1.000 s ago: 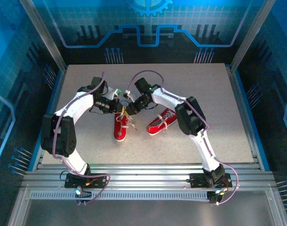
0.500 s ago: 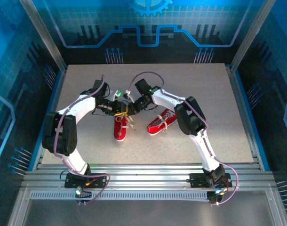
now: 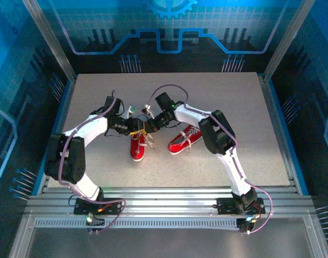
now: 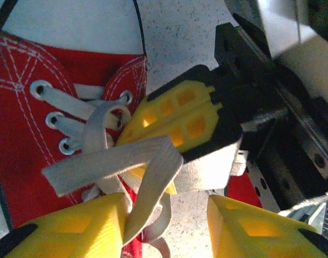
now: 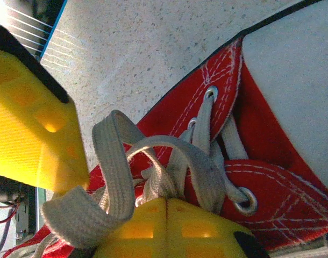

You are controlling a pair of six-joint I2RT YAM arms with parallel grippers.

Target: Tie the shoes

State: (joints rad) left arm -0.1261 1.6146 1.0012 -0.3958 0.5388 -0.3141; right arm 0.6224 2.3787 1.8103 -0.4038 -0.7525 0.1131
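Two small red shoes stand on the table: one [image 3: 136,148] right under both grippers, the other [image 3: 183,142] to its right. My left gripper [image 3: 134,129] hovers over the first shoe's lacing. In the left wrist view it [image 4: 166,223] is open, and a white lace [image 4: 115,161] drapes against its left finger [image 4: 72,228]. My right gripper [image 3: 148,128] faces it from the right. In the right wrist view it [image 5: 167,207] is shut on a loop of the same lace [image 5: 110,161], above the red tongue and eyelets [image 5: 271,188].
The grey speckled table [image 3: 223,102] stretches behind and to the right of the shoes. Slanted metal posts [image 3: 51,40] and blue walls ring it. Ribbed metal rails [image 3: 164,196] run along the near edge by the arm bases.
My left gripper has opened from shut, letting the lace slip free, and has shifted slightly toward the shoe. The right gripper stays shut on the lace in place.
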